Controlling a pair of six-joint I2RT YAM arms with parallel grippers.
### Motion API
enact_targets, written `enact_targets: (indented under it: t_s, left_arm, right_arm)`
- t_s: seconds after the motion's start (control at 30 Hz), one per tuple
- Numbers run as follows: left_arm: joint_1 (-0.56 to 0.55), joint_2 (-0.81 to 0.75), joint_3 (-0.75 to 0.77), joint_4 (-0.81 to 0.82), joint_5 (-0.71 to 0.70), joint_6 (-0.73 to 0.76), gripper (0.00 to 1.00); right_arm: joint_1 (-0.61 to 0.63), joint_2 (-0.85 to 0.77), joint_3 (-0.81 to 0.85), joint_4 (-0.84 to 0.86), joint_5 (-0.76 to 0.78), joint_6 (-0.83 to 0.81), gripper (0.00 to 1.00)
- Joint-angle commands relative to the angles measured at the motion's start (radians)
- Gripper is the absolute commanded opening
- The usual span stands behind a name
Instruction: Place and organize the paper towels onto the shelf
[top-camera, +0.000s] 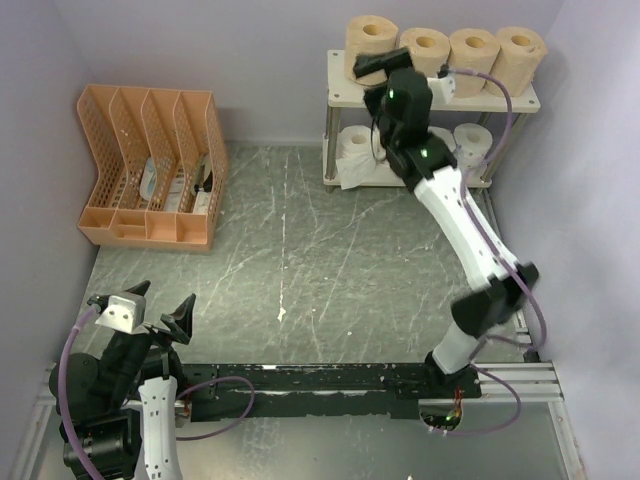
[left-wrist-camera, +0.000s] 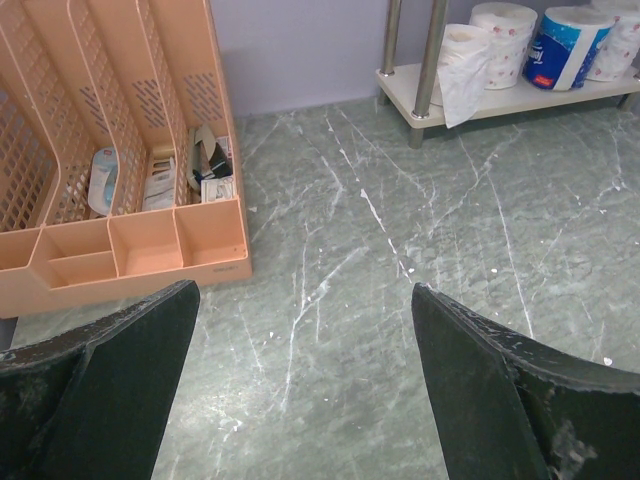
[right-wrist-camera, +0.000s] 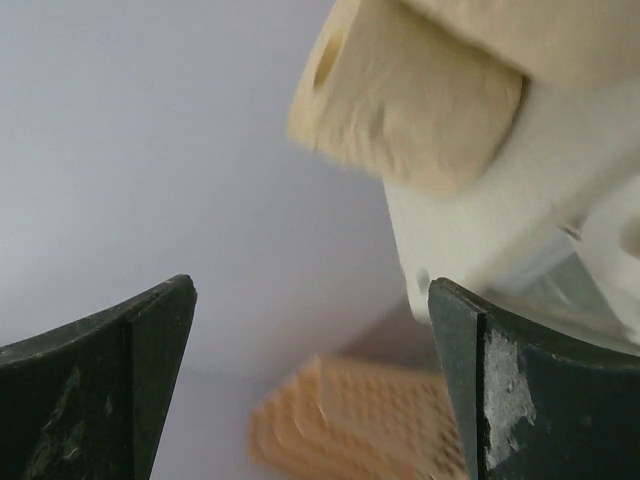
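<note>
Spreading across most of the top view, the grey table (top-camera: 300, 260) carries no loose roll that I can see. The shelf (top-camera: 340, 90) stands at the upper right and the orange organizer (top-camera: 150, 170) at the upper left. The right arm (top-camera: 470, 230) reaches from the lower right up to the shelf, while the left arm (top-camera: 150, 410) sits folded at the lower left.

Four tan rolls (top-camera: 475, 50) line the top board. Below them are white rolls (top-camera: 355, 150), one trailing a loose sheet (left-wrist-camera: 462, 85), beside a blue-and-white roll (left-wrist-camera: 565, 45).

The right gripper (right-wrist-camera: 310, 295) hovers just beside the leftmost tan roll (right-wrist-camera: 400, 100), with its jaws apart and nothing between them. The left gripper (left-wrist-camera: 305, 300) hangs above bare table, its jaws also apart and empty.

Placing looks largely done, so the danger now is disturbance. The leftmost tan roll sits near the board's end, and a sideways sweep of the open finger could roll it off. The purple cable (top-camera: 500, 85) passes close to the top row and may drag a roll. The hanging sheet could snag on the wrist.
</note>
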Motion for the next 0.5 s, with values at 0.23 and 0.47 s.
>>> enact_targets:
  t_s: [0.23,0.47]
  left_arm:
    - [0.015,-0.004,-0.003,0.022,-0.081,-0.044,0.99]
    - [0.105,-0.010,-0.002,0.021,-0.087,-0.044,0.99]
  right_arm:
    - [0.291,-0.710,-1.051,0.218,-0.173,-0.420,1.00]
    - [0.361,-0.800,-1.243,0.234,-0.282,-0.426,1.00]
